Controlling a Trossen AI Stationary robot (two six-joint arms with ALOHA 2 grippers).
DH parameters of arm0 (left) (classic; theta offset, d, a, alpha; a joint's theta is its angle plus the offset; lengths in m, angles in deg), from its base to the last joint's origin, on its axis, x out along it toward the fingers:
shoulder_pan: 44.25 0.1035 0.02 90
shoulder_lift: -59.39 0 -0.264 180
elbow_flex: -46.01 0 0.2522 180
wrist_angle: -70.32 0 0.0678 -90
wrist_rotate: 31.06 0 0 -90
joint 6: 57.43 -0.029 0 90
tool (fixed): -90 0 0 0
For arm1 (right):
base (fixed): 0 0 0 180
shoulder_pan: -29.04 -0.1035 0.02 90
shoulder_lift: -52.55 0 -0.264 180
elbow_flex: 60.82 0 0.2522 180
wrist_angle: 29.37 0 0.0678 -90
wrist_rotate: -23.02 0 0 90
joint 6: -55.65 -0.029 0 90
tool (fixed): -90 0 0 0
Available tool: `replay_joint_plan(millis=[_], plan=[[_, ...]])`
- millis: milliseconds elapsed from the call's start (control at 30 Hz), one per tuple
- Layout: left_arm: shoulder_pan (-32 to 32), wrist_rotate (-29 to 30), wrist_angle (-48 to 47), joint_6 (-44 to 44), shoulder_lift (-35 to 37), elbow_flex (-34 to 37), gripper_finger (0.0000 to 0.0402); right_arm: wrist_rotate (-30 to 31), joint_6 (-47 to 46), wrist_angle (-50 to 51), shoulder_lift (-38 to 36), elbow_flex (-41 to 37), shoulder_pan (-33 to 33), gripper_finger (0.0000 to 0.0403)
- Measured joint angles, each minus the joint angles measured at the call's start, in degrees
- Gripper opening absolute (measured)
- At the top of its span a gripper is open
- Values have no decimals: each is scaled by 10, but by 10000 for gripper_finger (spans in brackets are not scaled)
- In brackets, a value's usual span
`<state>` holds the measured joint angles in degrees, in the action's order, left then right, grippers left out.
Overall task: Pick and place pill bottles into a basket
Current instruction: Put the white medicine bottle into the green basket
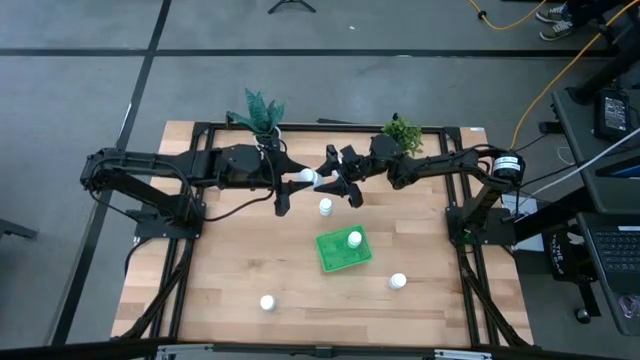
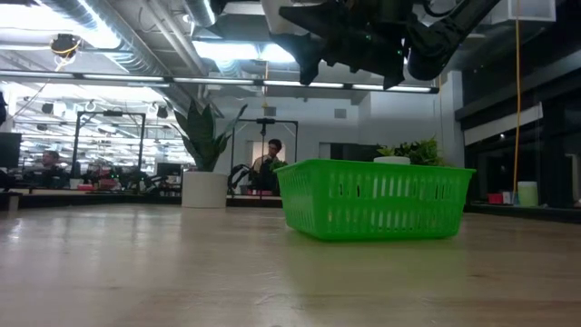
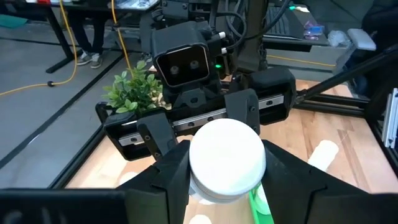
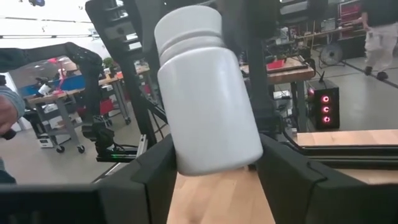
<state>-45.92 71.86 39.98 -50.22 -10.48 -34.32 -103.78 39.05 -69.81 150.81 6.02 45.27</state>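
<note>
pale wood table; left gripper fingers clamp a pill bottle, right gripper's unclear.

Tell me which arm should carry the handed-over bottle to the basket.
Left, I'd judge. The left gripper is shut on the bottle in mid-air, while the right gripper seems to be releasing it. The basket sits below, between both arms, already holding one bottle.
</note>
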Motion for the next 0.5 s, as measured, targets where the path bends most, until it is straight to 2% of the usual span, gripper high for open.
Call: replay_joint_plan(millis=[500], plan=[[-7, 16, 0, -14, 16, 0, 158, -39, -58, 6, -27, 0, 2, 206]])
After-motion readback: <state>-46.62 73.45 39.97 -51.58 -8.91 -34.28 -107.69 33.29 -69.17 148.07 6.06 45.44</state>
